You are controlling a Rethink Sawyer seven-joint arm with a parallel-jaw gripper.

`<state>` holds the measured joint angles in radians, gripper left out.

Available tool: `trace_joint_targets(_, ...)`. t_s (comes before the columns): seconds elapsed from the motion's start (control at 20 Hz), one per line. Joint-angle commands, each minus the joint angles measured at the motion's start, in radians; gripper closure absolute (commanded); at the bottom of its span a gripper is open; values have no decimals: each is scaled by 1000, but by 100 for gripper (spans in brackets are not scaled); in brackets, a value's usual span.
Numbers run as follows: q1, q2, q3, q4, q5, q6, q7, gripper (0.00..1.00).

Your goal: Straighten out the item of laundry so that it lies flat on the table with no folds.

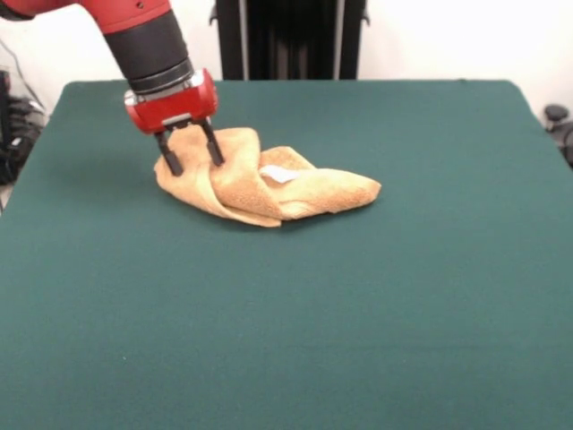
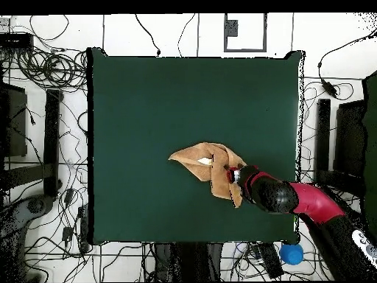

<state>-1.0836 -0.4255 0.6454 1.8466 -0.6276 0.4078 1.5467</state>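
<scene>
The tan-orange towel point(image 1: 269, 188) lies crumpled and folded over itself on the green table point(image 1: 358, 313), a little left of centre towards the far side. Its white tag point(image 1: 277, 175) shows on top. My gripper point(image 1: 192, 159) stands at the towel's left end with its two black fingers apart, their tips down in the cloth and a ridge of towel between them. In the overhead view the towel point(image 2: 202, 163) lies right of the centre of the table point(image 2: 147, 110). There the gripper point(image 2: 232, 175) is over its lower right part, and the arm comes in from the lower right.
The black pedestal point(image 1: 286, 36) stands behind the table's far edge. Cables and black stands lie on the floor around the table point(image 2: 44, 74). A blue round object point(image 2: 291, 253) sits off the table near the robot's base.
</scene>
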Motion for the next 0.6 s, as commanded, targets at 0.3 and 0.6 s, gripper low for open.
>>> trace_joint_targets(0.3, 113, 128, -42, 206, 72, -45, 157, 0)
trace_joint_targets(0.6, 121, 129, -62, 226, 97, -98, 173, 0)
